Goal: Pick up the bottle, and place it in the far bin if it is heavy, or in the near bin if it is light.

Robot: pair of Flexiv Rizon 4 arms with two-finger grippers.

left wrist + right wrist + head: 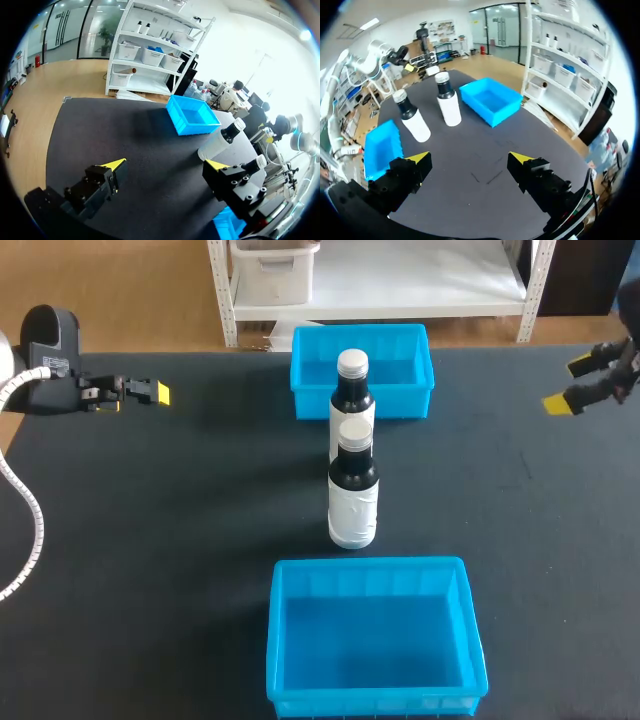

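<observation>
Dark table. 2 bottles stand mid-table: farther bottle against the far bin, nearer bottle short of the near bin. Left gripper at the left edge, right gripper at the far right corner; both spread, empty. Pick not begun; the next move likely calls for a reach to 1 bottle.

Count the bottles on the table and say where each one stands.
2. The far bottle stands upright just in front of the far bin. The near bottle stands upright between it and the near bin. None seems hidden.
</observation>
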